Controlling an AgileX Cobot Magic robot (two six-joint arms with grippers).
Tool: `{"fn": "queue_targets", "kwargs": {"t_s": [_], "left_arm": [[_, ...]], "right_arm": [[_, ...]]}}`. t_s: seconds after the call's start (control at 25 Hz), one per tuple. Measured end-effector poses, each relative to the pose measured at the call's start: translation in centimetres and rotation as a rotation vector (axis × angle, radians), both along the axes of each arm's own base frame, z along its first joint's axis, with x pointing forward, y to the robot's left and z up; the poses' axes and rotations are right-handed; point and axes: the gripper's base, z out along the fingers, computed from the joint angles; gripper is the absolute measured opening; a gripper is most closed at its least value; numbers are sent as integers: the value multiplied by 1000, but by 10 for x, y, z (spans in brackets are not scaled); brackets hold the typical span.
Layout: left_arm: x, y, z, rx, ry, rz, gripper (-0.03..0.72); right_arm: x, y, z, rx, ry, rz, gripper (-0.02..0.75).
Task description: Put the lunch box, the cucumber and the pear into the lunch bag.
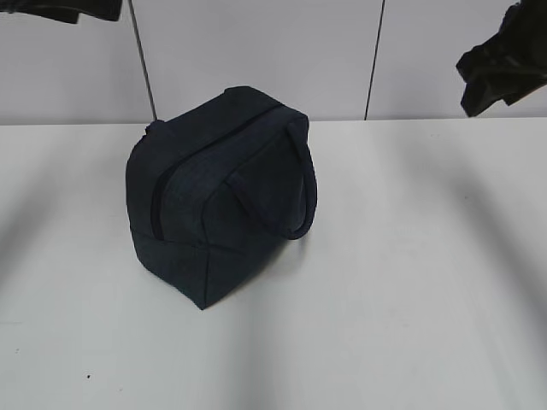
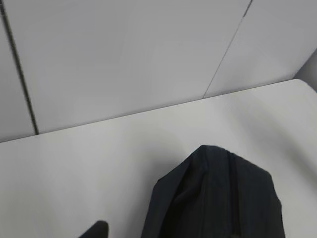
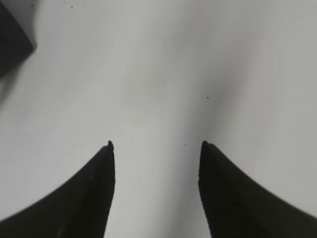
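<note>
Navy lunch bag [image 1: 214, 196] upright, zipper running back-right | right jaws [image 3: 156, 145] spread, nothing held | left jaws: cannot tell

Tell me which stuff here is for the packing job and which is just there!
For the job:
- lunch bag, zipper looks shut, standing on the table
- right claw, open over bare table
- left claw, only a dark tip shows
The lunch box, cucumber and pear are not in sight.

Just there:
- white table
- grey wall panels
</note>
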Motion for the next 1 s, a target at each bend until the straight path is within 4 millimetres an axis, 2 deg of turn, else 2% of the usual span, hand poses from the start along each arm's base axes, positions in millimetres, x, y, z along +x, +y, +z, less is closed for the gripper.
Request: {"fn": "queue_targets", "kwargs": {"t_s": [0.32, 0.56, 0.8, 1.0], "left_arm": [[-55, 14, 46, -6, -34, 82, 424], [-96, 19, 62, 7, 26, 92, 424], [-138, 25, 78, 7, 40, 96, 424], [-180, 30, 92, -29, -11, 114, 424]], "right_arm": [[-53, -9, 56, -49, -36, -35, 363], [-102, -12, 100, -39, -146, -59, 361], [-172, -22, 131, -67, -290, -114, 360], [-239, -33, 137, -104, -405, -185, 360]]}}
